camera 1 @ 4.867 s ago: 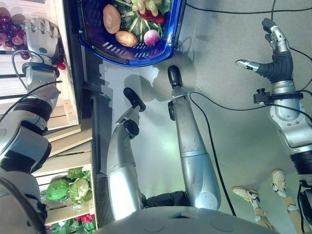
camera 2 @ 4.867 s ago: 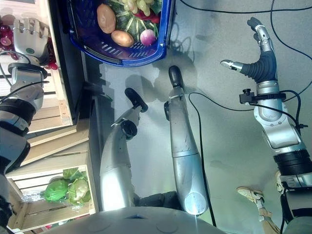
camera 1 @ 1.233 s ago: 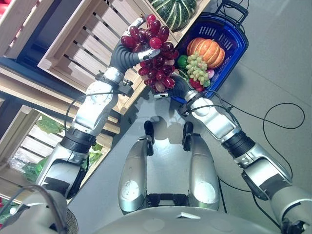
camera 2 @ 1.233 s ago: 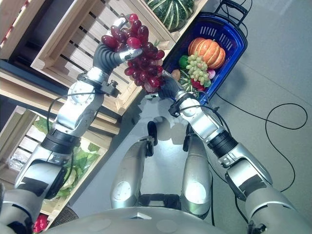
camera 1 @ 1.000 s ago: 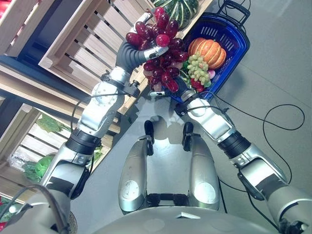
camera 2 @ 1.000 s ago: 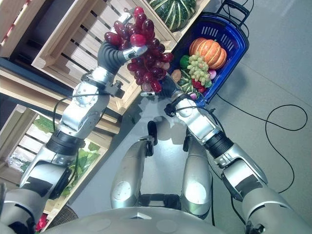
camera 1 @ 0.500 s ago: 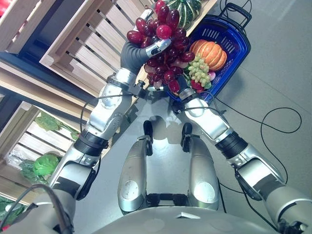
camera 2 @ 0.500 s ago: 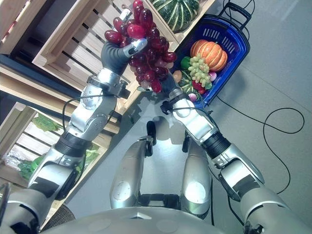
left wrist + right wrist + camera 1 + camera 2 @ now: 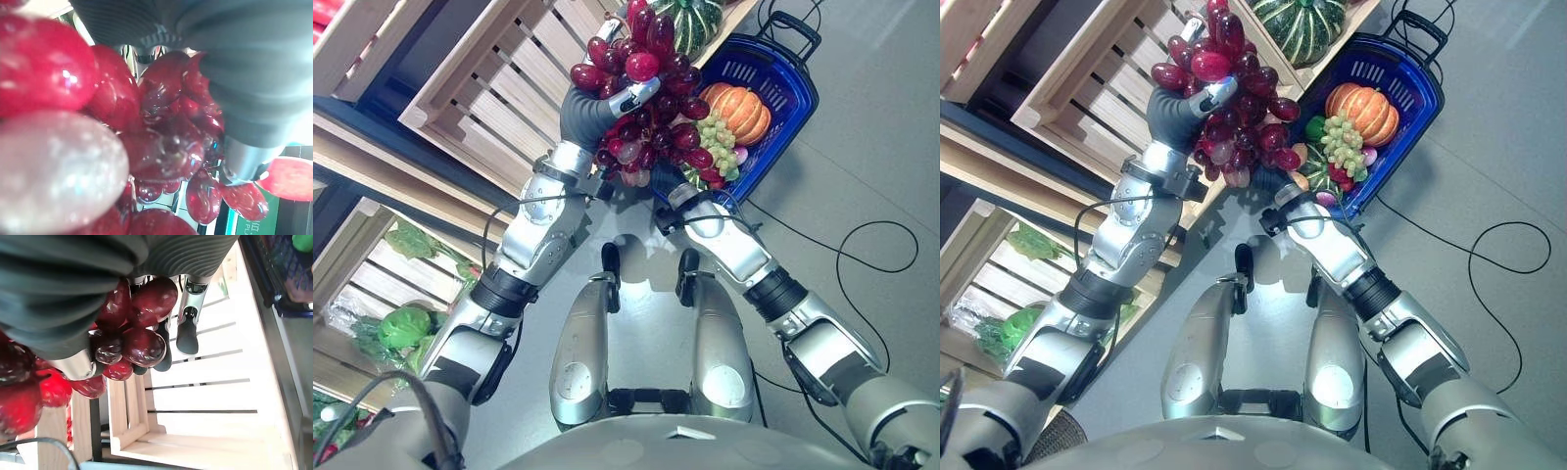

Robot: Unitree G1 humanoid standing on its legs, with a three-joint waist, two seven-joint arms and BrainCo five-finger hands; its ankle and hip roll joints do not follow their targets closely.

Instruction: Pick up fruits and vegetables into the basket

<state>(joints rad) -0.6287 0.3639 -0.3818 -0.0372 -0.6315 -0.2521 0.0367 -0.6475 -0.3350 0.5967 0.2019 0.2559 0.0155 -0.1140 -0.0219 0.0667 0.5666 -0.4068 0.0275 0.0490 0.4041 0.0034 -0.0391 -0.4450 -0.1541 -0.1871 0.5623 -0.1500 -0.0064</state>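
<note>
My left hand [image 9: 585, 110] is raised high in front of the wooden shelves, shut on a big bunch of red grapes [image 9: 641, 108]. In its wrist view the grapes [image 9: 161, 142] press right against the dark cover. My right hand [image 9: 188, 308] is under the bunch, its fingers closing around the lowest grapes [image 9: 142, 340]; from above it is mostly hidden by the fruit. The blue basket [image 9: 795, 110] stands on the floor just right of the bunch. It holds an orange pumpkin [image 9: 739, 106], green grapes [image 9: 717, 142] and other produce.
Slatted wooden crates [image 9: 480, 88] run along the left. A striped green squash [image 9: 690, 18] lies on the shelf beside the basket. A lower crate holds leafy greens [image 9: 401, 328]. Grey floor opens to the right.
The left hand has carried the red grapes up and to the right, closer to the basket. The right hand has moved in beneath the bunch.
</note>
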